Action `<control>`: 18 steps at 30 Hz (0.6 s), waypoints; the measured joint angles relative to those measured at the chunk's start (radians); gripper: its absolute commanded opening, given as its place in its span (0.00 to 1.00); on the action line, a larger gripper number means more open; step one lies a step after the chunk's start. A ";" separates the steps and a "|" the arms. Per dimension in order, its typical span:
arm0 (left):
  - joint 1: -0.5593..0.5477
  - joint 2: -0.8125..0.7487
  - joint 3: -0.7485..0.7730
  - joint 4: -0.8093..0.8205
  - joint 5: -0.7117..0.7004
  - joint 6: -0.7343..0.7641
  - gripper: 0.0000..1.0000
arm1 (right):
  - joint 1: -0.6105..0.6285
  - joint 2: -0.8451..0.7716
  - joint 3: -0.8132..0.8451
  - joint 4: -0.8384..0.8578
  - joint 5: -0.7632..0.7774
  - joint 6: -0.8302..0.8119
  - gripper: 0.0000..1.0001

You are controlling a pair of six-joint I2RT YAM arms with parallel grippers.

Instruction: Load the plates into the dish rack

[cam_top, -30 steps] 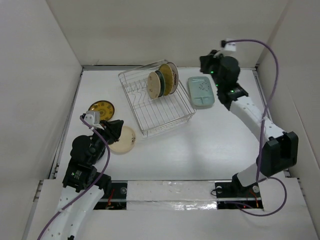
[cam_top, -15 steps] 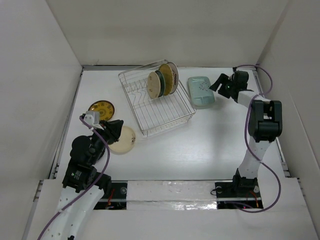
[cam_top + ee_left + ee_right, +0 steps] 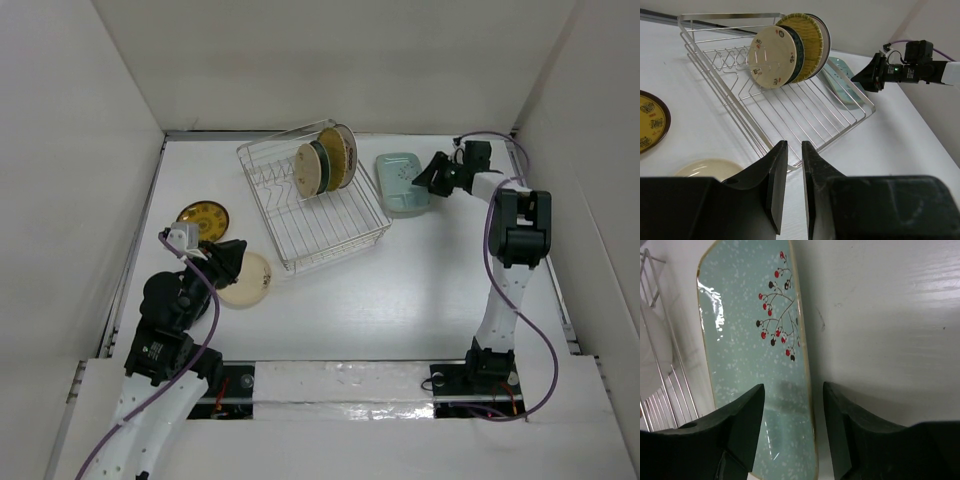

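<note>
The dish rack holds four upright plates: a cream one, a dark teal one, a yellow patterned one and a pale dark-rimmed one. On the table lie a brown-and-yellow plate, a cream plate and a pale green rectangular plate. My right gripper is open and low, straddling the green plate's long right edge. My left gripper hovers over the cream plate, open by a narrow gap and empty.
White walls close in the table on the left, back and right. The right arm's purple cable loops along the back right corner. The rack sits skewed, its near corner close to the cream plate.
The right arm has swung down from high above the table to the green plate's right edge, and its jaws have opened. The left arm has not moved.
</note>
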 measured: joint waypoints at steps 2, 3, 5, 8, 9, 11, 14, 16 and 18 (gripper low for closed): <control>0.000 -0.004 0.000 0.000 -0.002 0.000 0.15 | 0.000 0.014 0.023 -0.018 -0.030 -0.002 0.50; 0.000 -0.006 0.000 -0.001 -0.002 0.000 0.15 | 0.000 0.019 0.036 -0.033 -0.036 -0.004 0.39; 0.000 -0.011 0.000 -0.002 -0.003 0.000 0.15 | 0.000 0.035 0.063 -0.062 -0.047 -0.014 0.24; 0.000 -0.016 0.000 -0.003 -0.007 0.000 0.15 | -0.007 0.059 0.088 -0.098 -0.069 -0.019 0.00; 0.000 -0.017 0.000 -0.003 -0.009 0.000 0.15 | -0.008 0.061 0.089 -0.104 -0.079 -0.014 0.00; 0.000 -0.023 0.000 -0.003 -0.014 0.000 0.15 | -0.010 0.058 0.084 -0.095 -0.071 -0.010 0.00; 0.000 -0.029 0.000 -0.003 -0.020 0.000 0.15 | -0.013 -0.017 -0.043 -0.003 -0.021 0.037 0.00; 0.000 -0.029 0.000 -0.003 -0.020 0.000 0.15 | -0.015 -0.111 -0.143 0.024 0.041 0.063 0.00; 0.000 -0.029 0.000 -0.003 -0.020 0.000 0.15 | -0.012 -0.212 -0.203 0.008 0.152 0.069 0.00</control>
